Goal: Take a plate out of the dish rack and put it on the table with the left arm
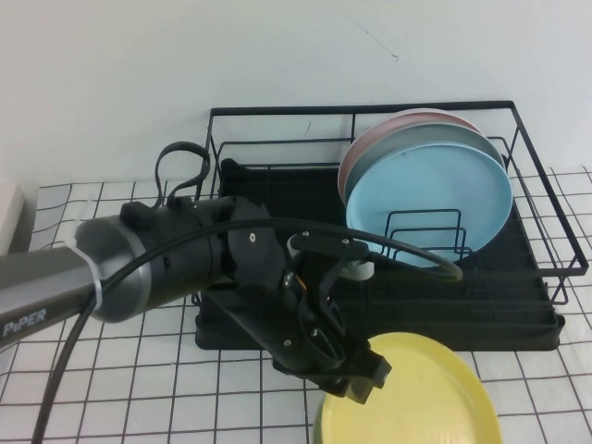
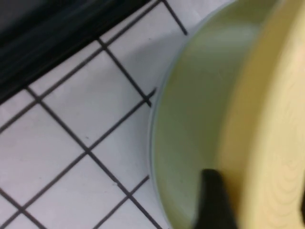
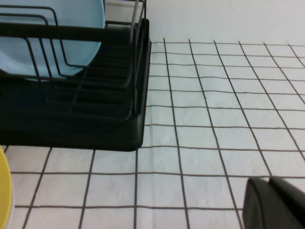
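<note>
High view: yellow plate (image 1: pixel 421 388) tilted over table (image 1: pixel 139 388), just in front of dish rack (image 1: pixel 536 277). Left gripper (image 1: pixel 356 370) at plate's rack-side left rim, release vs grip unclear. Right gripper (image 3: pixel 274 202) off rack's corner, holding nothing.

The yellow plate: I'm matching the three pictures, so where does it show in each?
High view: the yellow plate lies at the bottom edge, in front of the dish rack, at the left gripper.
Left wrist view: yellow plate fills the right side.
Right wrist view: a sliver at the left edge.
Shared landmark: the grid tablecloth.
</note>
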Tool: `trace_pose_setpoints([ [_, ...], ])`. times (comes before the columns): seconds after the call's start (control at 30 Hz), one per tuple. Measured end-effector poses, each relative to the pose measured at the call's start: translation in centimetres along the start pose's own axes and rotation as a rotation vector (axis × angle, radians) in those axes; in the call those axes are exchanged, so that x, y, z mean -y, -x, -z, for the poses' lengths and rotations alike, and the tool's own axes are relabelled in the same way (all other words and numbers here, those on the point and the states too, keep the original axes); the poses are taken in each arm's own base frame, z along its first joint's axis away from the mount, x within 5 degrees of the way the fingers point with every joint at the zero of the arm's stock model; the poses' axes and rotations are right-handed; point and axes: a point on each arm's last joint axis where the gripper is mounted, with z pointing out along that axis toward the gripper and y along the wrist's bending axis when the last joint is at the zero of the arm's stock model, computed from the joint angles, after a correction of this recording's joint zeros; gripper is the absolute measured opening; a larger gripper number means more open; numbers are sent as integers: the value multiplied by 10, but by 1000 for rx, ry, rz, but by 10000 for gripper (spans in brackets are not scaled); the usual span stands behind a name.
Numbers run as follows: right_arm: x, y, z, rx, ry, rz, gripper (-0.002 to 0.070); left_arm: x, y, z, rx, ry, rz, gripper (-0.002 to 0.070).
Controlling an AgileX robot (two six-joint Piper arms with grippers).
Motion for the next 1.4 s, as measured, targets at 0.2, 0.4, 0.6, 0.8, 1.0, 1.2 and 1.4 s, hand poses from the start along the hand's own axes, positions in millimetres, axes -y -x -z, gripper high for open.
trace_pose_setpoints([
  [0.2,0,0,0,0,0,0,-1,-7,3,12,36,17,7,607],
  [0.4,0,0,0,0,0,0,-1,1,-1,49,115,68,-59,635],
  [0.6,0,0,0,0,0,0,-1,18,-25,111,281,99,-102,288],
  [0.8,0,0,0,0,0,0,-1,22,-71,148,441,107,-167,28],
  [1.0,0,0,0,0,0,0,-1,21,-114,171,594,126,-227,2],
  [1.2,0,0,0,0,0,0,-1,13,-164,172,575,136,-252,0],
  [1.4,0,0,0,0,0,0,-1,5,-191,159,438,153,-257,-1],
])
